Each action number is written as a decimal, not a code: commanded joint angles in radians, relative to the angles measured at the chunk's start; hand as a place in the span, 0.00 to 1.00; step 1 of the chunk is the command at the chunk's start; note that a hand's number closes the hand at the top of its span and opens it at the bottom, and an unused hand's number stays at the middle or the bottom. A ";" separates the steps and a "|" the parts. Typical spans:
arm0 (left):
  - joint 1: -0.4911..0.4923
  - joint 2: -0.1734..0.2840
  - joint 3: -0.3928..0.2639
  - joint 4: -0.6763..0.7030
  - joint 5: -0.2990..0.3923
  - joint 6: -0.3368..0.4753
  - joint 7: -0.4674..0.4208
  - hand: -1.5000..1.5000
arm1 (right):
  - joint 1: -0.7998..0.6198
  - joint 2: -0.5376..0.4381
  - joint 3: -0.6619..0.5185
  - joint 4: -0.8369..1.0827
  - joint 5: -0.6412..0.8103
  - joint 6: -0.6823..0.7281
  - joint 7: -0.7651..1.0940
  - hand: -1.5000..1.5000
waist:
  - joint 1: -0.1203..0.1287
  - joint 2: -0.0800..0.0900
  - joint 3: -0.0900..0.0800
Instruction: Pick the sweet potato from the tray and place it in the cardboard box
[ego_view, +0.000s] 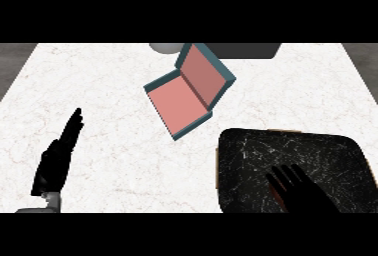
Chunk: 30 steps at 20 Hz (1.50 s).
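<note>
Showing one tray (244, 150), one box (188, 90) (pink inside); right hand (299, 192) open over tray, left hand (59, 155) open.

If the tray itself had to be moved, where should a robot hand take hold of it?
Probably the left rim, coming from the left over the counter. The tray is flat and too wide to span, so only an edge pinch suits. The right robot hand covers its near part; the left robot hand lies on that side.
</note>
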 joint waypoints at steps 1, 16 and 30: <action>-0.009 0.032 0.050 -0.016 0.025 -0.059 0.005 0.50 | -0.033 0.043 -0.027 0.052 -0.015 0.010 -0.039 1.00 | 0.002 0.000 0.000; 0.002 0.010 0.040 -0.024 -0.006 -0.050 0.002 0.50 | -0.129 0.241 -0.318 0.177 -0.168 -0.148 0.092 1.00 | 0.016 0.014 0.003; -0.007 -0.016 0.074 0.020 0.000 -0.054 -0.018 0.50 | -0.453 0.308 -0.528 0.115 -0.351 -0.029 0.172 1.00 | 0.001 -0.001 0.000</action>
